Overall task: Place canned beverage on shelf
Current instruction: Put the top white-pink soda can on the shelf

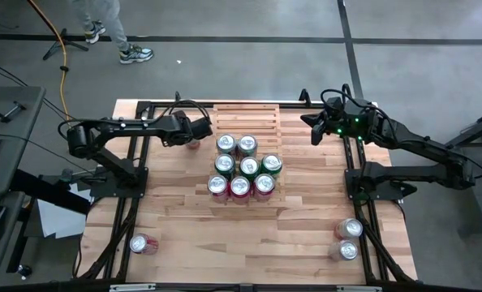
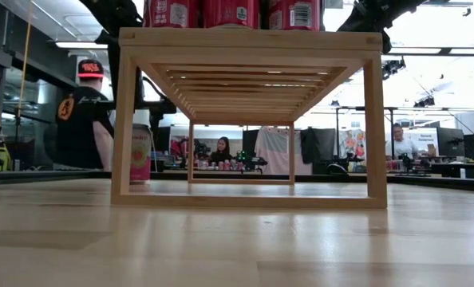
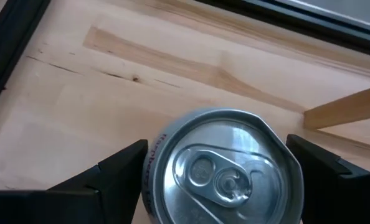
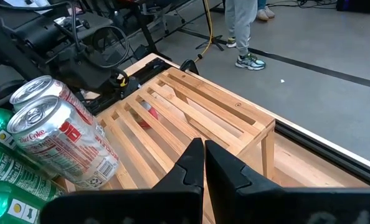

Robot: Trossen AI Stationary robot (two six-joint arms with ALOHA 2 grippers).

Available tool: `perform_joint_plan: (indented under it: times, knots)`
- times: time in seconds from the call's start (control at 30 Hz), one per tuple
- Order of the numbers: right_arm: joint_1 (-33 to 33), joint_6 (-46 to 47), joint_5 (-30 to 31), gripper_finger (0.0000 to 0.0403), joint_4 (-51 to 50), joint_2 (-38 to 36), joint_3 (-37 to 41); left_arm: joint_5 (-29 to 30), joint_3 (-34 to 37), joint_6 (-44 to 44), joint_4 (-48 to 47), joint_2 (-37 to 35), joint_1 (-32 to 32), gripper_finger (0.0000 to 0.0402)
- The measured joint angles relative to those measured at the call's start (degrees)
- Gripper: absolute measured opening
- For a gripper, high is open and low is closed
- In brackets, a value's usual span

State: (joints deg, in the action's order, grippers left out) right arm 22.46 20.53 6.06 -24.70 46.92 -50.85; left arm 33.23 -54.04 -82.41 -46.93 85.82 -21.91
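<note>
Cans (image 1: 241,168) stand in a group of eight on the front part of the shelf (image 1: 245,118) in the high view, silver tops up, some red and some green. The left gripper (image 1: 197,134) is at the left edge of the shelf, around a red can (image 1: 193,143) that stands on the desk (image 1: 184,227) just beside the shelf. The right gripper (image 1: 315,130) hangs near the right back corner of the shelf, well apart from the cans. One can (image 1: 142,243) stands at the front left of the desk, and two cans (image 1: 348,238) are at the front right.

Low view shows the shelf (image 2: 249,38) from the front, with red cans (image 2: 231,13) on its top. The red can (image 2: 140,154) stands upright on the desk behind the left leg of the shelf. People are in the room behind.

Left wrist view looks down on the top of the can (image 3: 225,167). The fingers (image 3: 104,180) stand on both sides of it, wide apart, with small gaps to the can, so the gripper is open and not squeezing.

Right wrist view shows the right gripper (image 4: 204,163) with its fingers pressed together, closed on nothing, above the slats of the shelf (image 4: 203,112). Silver and green cans (image 4: 54,143) are on the shelf to one side.
</note>
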Motion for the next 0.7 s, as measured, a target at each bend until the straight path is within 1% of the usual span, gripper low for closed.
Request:
perform_joint_plan:
  times: [0.1, 0.27, 0.3, 0.53, 0.7]
  knots:
    - [0.0, 0.0, 0.0, 0.0000, 0.0, 0.0, 0.0, 0.2, 0.0, 0.3, 0.0, 0.0, 0.0, 0.0268]
    - [0.0, 0.0, 0.0, 0.0000, 0.0, 0.0, 0.0, 0.6, 0.0, 1.1, 0.2, -0.1, 0.0, 0.0205]
    - [0.0, 0.0, 0.0, 0.0000, 0.0, 0.0, 0.0, 0.6, 0.0, 1.6, 0.2, -0.1, 0.0, 0.0199]
    - [0.0, 0.3, 0.0, 0.0000, 0.0, 0.0, 0.0, 0.8, 0.1, 6.8, -0.9, -1.6, -0.1, 0.0199]
    - [0.0, 0.4, 0.0, 0.0000, 0.0, 0.0, 0.0, 2.4, 0.0, 11.7, -3.7, -6.1, -1.3, 0.0199]
